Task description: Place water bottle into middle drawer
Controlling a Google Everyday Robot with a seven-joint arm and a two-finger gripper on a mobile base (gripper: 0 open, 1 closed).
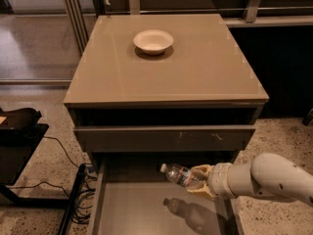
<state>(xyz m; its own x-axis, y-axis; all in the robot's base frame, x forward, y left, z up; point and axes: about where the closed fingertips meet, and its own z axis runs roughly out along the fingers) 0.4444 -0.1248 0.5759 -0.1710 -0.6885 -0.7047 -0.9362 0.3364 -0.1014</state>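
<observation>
The water bottle [178, 174] is small, clear and crinkled, with a pale cap pointing left. My gripper [199, 180] is shut on its base end and holds it nearly level, just above the open middle drawer [137, 207]. The arm comes in from the right. The drawer is pulled out at the bottom of the view, with a flat grey-brown bottom; the bottle's shadow falls on it. The drawer above it, with small pale scratch marks on its front panel [166, 137], is closed.
A white bowl [153, 41] sits on the cabinet top [195, 77] toward the back. A black stand [19, 136] and cables [78, 199] lie on the speckled floor to the left. A glass partition and dark wall stand behind.
</observation>
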